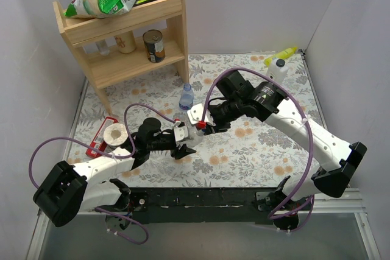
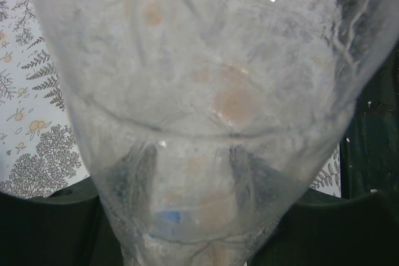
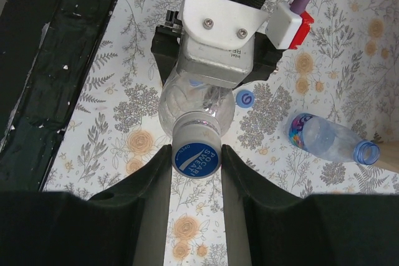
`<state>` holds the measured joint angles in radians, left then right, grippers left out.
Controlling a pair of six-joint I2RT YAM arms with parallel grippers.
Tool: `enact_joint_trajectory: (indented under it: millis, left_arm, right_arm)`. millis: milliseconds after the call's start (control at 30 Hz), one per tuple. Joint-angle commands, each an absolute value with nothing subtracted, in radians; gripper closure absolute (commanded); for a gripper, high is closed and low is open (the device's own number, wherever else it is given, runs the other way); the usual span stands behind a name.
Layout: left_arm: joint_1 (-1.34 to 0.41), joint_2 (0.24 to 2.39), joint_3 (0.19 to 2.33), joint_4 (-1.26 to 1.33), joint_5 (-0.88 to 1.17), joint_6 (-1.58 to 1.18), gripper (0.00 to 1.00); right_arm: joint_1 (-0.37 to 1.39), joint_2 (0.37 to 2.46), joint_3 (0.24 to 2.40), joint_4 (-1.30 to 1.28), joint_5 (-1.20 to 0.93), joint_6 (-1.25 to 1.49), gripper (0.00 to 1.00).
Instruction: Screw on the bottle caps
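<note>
In the centre of the top view, your left gripper [image 1: 180,144] clamped the clear bottle [image 3: 196,109]. Its neck pointed straight into your right gripper [image 3: 195,154], its 2 fingers closed on the blue cap [image 3: 195,160].

Blue cap [image 3: 196,159], clear bottle [image 3: 181,109], floral tablecloth [image 3: 324,42].

The bottle [image 3: 196,107] is thin clear plastic, glossy and a little creased (hazy white up close). Its cap [image 3: 196,158] is smooth blue plastic with a printed top. The right fingers [image 3: 149,199] are matt black. The desk [image 1: 256,150] carries what looks like matt floral cloth. The shelf [image 1: 177,28] is pale bare wood, and the can [image 1: 154,45] is shiny metal.
</note>
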<state>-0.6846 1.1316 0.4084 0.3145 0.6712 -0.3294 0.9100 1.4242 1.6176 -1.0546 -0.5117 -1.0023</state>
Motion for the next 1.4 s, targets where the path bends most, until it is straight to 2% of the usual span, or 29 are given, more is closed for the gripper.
enact_joint_trajectory:
  millis: [0, 200, 367, 567, 900, 1033, 1367]
  left_arm:
    - [-0.693, 1.114, 0.442, 0.405, 0.681, -0.272, 1.0]
    - [-0.695, 1.098, 0.44, 0.477, 0.559, -0.345, 1.0]
    - [-0.696, 1.091, 0.414, 0.592, 0.439, -0.495, 1.0]
    - [-0.706, 1.089, 0.388, 0.632, 0.374, -0.466, 1.0]
    - [-0.707, 1.088, 0.348, 0.612, 0.284, -0.451, 1.0]
    - [-0.707, 1.068, 0.325, 0.569, 0.302, -0.462, 1.0]
    - [-0.707, 1.068, 0.291, 0.534, 0.331, -0.477, 1.0]
  right_arm:
    - [0.914, 1.459, 1.608, -1.112, -0.528, -1.011, 0.66]
    - [0.914, 1.479, 1.598, -1.103, -0.488, -0.962, 0.68]
    - [0.914, 1.476, 1.572, -1.0, -0.457, -0.731, 0.68]
    - [0.914, 1.567, 1.647, -1.026, -0.442, -0.524, 0.68]
    - [0.914, 1.638, 1.729, -1.065, -0.419, -0.456, 0.67]
    - [0.914, 1.638, 1.746, -1.068, -0.407, -0.463, 0.64]
    - [0.914, 1.637, 1.776, -1.075, -0.396, -0.479, 0.49]
